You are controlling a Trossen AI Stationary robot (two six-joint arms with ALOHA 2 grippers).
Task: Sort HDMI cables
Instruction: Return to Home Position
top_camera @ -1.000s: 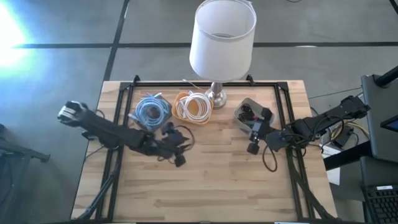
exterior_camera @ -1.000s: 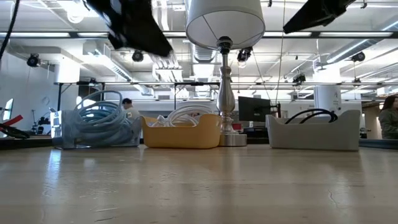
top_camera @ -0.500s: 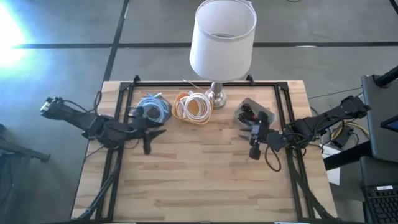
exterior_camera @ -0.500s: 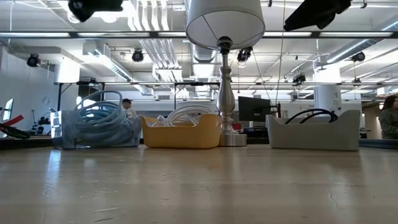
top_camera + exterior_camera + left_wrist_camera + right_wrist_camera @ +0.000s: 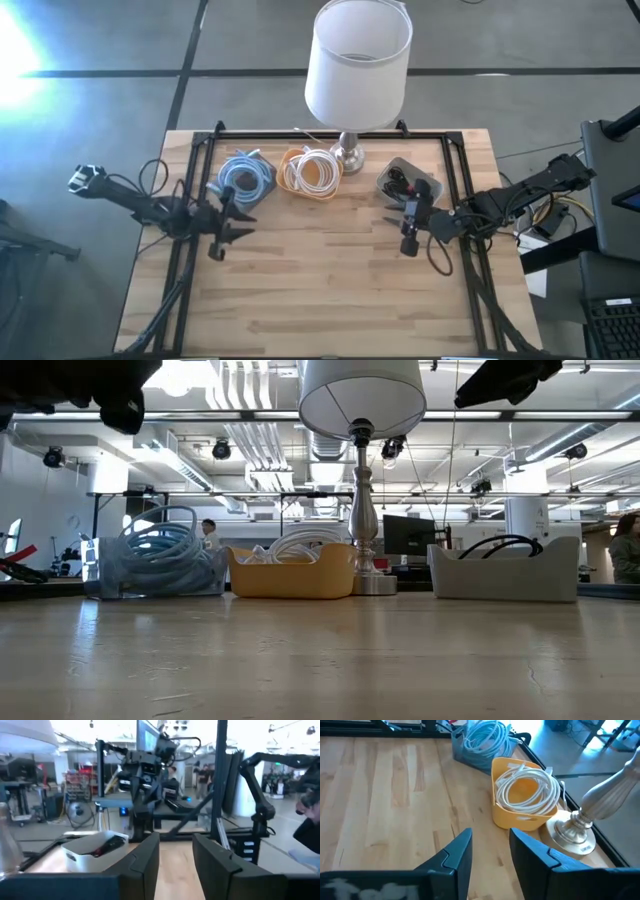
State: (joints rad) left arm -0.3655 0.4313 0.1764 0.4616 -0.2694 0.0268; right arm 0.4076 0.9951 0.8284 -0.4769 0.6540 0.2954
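Three trays stand in a row along the table's far side. Light blue HDMI cables [image 5: 243,180] lie coiled in a clear tray, white cables [image 5: 312,171] in an orange tray, and black cables [image 5: 403,182] in a grey tray. My left gripper [image 5: 235,222] hovers open and empty just near of the blue coils, pointing toward the table's right. My right gripper [image 5: 398,228] hovers open and empty just near of the grey tray, pointing left. In the low view the blue coils [image 5: 160,555], white coils [image 5: 300,545] and a black loop [image 5: 500,543] rise above their trays' rims.
A lamp with a white shade [image 5: 358,60] stands on its metal base [image 5: 348,153] between the orange and grey trays. A black frame [image 5: 330,133] runs along the table's far edge and both sides. Bare wood [image 5: 320,290] stretches across the middle and near part.
My left gripper has drawn back from the table's middle toward the left edge, passing by the blue tray, and has risen and turned on the way. The cables and trays have stayed where they were.
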